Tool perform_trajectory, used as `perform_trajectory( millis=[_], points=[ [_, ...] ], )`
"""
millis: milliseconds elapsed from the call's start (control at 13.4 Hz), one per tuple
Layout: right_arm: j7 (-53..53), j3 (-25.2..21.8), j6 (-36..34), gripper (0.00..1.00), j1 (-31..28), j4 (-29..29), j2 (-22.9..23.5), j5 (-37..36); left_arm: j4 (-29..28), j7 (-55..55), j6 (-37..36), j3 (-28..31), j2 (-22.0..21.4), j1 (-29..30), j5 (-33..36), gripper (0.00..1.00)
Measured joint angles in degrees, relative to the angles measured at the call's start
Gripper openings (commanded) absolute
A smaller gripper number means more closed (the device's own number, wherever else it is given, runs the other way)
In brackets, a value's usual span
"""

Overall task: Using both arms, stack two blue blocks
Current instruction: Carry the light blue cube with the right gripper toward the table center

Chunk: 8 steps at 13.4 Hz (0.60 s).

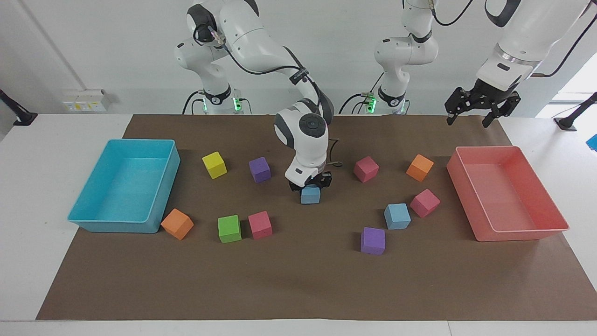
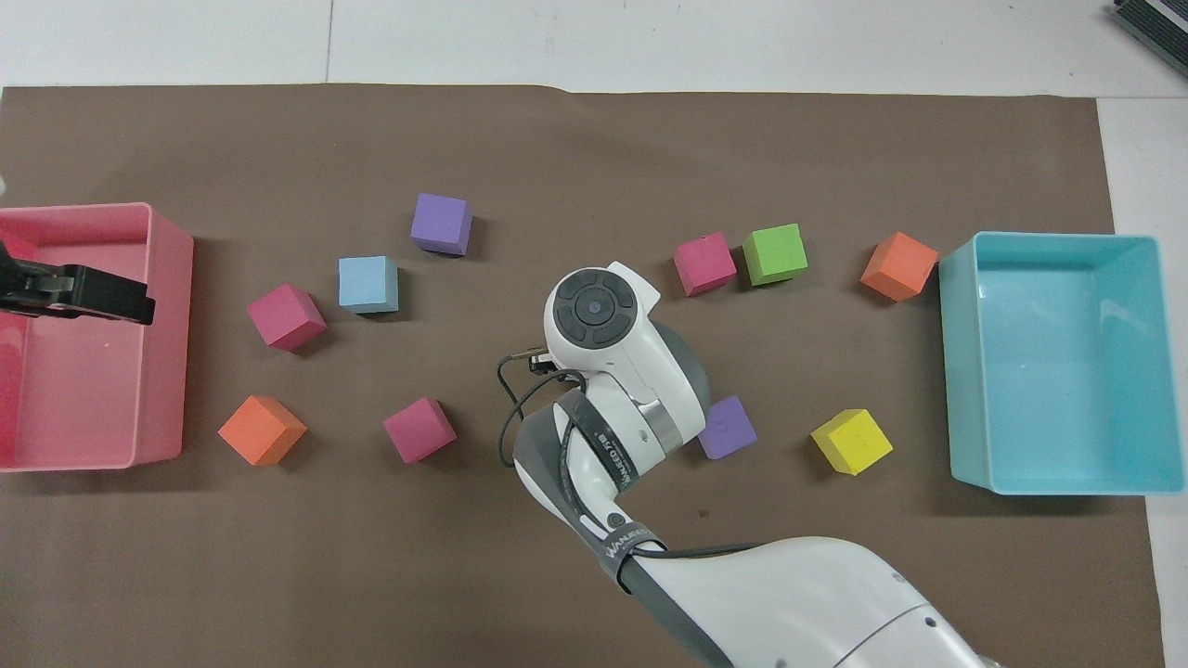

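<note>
One blue block (image 1: 310, 194) sits mid-bench on the brown mat, with the right gripper (image 1: 310, 183) low over it and its fingers closed on the block's sides. The second blue block (image 1: 397, 216) rests on the mat toward the left arm's end, near a pink cube (image 1: 425, 203). Nothing is stacked yet; the held block has been lifted and lowered to the mat, and the stacking remains. The left gripper (image 1: 474, 110) waits over the pink tray (image 1: 522, 230), fingers spread and empty.
</note>
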Motion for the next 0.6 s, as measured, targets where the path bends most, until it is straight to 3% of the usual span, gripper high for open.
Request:
perform_trajectory(
  millis=[75,149,597],
  points=[
    [0.0,0.0,0.05,0.96,0.0,-0.01,0.0,0.0,0.0,0.0,0.28,0.0,0.0,0.0,0.0,1.0],
    [0.0,-0.01,0.08,1.0,-0.01,-0.01,0.0,0.0,0.0,0.0,0.45,0.0,0.0,0.0,0.0,1.0],
    [0.0,-0.27,0.64,1.0,-0.33,0.27,-1.12,0.06,0.0,0.0,1.32,0.0,0.0,0.0,0.0,1.0]
  ],
)
